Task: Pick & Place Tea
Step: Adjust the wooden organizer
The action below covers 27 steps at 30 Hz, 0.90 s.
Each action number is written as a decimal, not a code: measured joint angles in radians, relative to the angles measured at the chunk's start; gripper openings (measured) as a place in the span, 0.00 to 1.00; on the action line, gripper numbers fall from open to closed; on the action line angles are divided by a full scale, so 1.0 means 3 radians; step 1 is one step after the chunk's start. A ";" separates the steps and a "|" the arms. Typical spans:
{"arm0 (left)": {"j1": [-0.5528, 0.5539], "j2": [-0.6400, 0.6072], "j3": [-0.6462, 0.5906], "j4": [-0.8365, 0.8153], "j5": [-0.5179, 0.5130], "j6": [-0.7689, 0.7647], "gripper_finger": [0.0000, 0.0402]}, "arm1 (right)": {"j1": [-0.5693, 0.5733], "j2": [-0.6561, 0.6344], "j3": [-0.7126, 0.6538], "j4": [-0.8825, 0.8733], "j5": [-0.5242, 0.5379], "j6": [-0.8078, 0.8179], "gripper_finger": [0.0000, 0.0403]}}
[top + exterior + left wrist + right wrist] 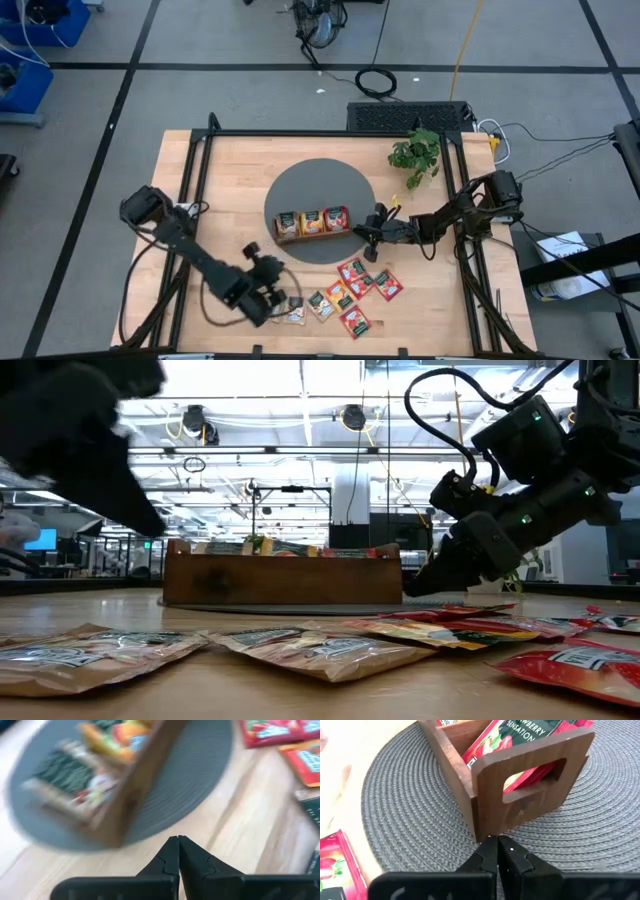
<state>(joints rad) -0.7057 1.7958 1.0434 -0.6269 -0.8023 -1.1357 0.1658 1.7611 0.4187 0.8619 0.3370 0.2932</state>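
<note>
The loose tea sachets (pixel 345 295) are seen spread flat on the worktop (pixel 230 170), between the two arms, while others are already stood in the wooden tray (pixel 312 225) on the grey mat (pixel 320 185). The right gripper (pixel 497 840) is held with fingers together and empty, just short of the tray's end wall. The left gripper (pixel 178 840) is likewise closed on nothing, near the mat's edge. The sachets are judged light, thin and slippery; an edge or corner should be pinched.

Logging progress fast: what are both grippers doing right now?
Left gripper: jaws shut, holding nothing.
Right gripper: jaws shut, empty, by the wooden tray.
</note>
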 joint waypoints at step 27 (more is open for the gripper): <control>0.1060 0.0001 -0.0090 -0.0734 0.0581 -0.0533 0.01 | -0.0075 0.0000 -0.0006 0.0153 0.0098 -0.0158 0.00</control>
<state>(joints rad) -0.3878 1.7962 1.0162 -0.8472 -0.6279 -1.2955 0.1432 1.7610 0.4168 0.9080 0.3663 0.2458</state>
